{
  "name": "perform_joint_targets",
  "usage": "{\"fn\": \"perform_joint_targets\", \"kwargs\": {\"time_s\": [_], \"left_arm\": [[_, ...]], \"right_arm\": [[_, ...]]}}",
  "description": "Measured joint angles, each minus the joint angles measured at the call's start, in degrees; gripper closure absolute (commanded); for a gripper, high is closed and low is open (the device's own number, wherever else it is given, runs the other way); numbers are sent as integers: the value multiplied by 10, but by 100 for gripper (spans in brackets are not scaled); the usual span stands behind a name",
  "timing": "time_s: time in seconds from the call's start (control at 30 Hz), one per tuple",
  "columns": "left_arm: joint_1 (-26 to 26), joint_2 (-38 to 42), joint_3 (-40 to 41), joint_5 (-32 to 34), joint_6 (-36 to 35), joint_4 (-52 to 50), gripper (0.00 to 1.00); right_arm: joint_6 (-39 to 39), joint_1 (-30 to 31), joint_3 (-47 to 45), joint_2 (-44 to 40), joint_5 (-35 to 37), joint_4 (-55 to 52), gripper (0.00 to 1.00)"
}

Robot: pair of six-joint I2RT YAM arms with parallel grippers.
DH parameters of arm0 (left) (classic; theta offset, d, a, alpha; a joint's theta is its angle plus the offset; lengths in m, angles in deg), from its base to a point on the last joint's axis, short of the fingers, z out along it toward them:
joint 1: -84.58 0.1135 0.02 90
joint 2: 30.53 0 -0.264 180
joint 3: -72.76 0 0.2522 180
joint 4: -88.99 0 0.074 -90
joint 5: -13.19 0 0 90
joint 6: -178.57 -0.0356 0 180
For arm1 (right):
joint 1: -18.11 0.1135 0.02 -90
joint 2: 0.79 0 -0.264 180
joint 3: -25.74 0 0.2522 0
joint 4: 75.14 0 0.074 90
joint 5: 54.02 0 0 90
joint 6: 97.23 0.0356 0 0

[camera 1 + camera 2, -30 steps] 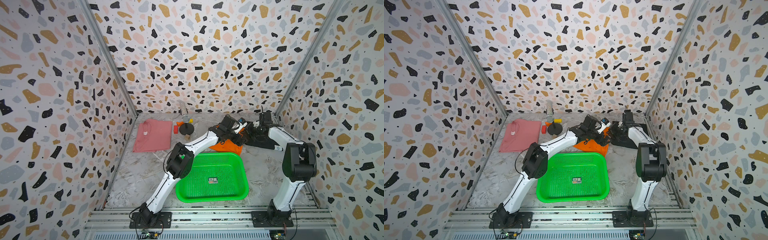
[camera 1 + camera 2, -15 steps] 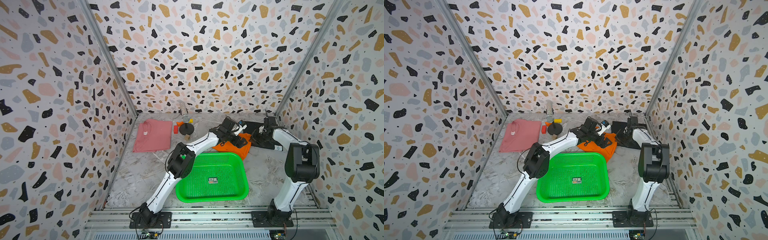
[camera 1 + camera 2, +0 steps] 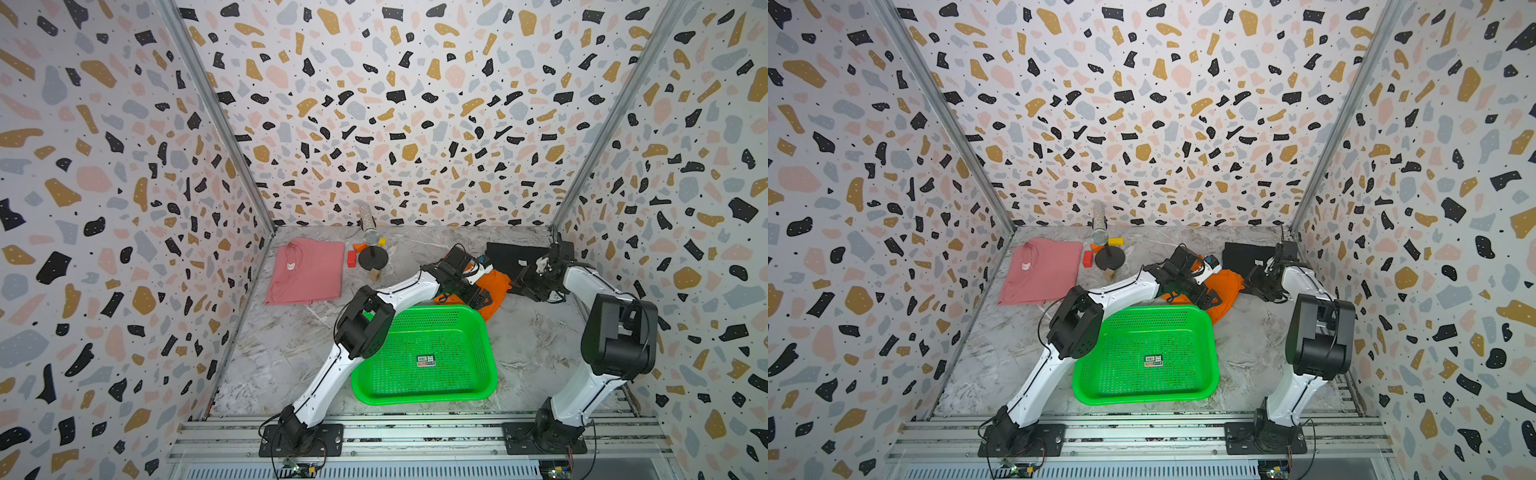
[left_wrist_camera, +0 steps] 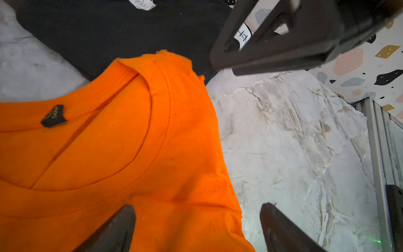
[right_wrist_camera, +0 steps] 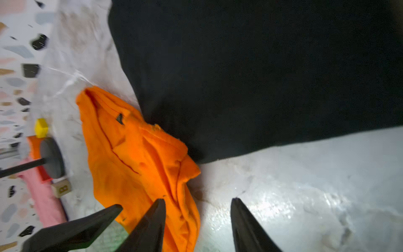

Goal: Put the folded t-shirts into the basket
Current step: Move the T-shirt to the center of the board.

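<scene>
Leftmost, the pink t-shirt (image 3: 305, 272) lies flat and folded on the worktop (image 3: 291, 357) near the left wall, with a small black stand (image 3: 372, 258) just beside it. Further right, the left end effector (image 4: 196, 220) hangs low over the orange t-shirt (image 3: 494, 286), jaws spread wide and gripping nothing. In the left wrist view one finger sits above the cloth and its partner above bare marble. That shirt is rumpled, just behind the far rim of the green basket (image 3: 424, 400), which holds only its sticker. Its collar corner touches the black t-shirt (image 3: 513, 254), which lies flat near the right wall. The right end effector (image 5: 196, 220) hovers by the black shirt's near edge, jaws parted and empty.

To do this step well, I judge the left end effector should slide one finger under the doubled edge and pinch several layers at once. It should then lift clear of the rim before carrying the shirt over the basket. A single-layer pinch would probably let the fold fall open. Whether the left fingers already touch the cloth is hard to tell.

A second ago the right end effector was shut against the orange shirt alongside the left one. It has since let go and pulled back rightward, and more of the shirt now shows beyond the left arm.
</scene>
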Motion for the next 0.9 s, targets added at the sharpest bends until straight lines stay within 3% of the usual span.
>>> {"fn": "perform_joint_targets", "kwargs": {"time_s": [0.3, 0.47, 0.63, 0.9], "left_arm": [[0, 3, 7, -2, -10, -1, 9], [0, 9, 14, -2, -16, -1, 9], [0, 13, 18, -2, -21, -2, 9], [0, 15, 24, -3, -24, 4, 9]], "right_arm": [[-7, -19, -2, 55, -131, 89, 41], [-3, -21, -2, 66, -158, 94, 44], [11, -25, -17, 58, -160, 90, 38], [94, -49, -90, 32, -196, 153, 35]]}}
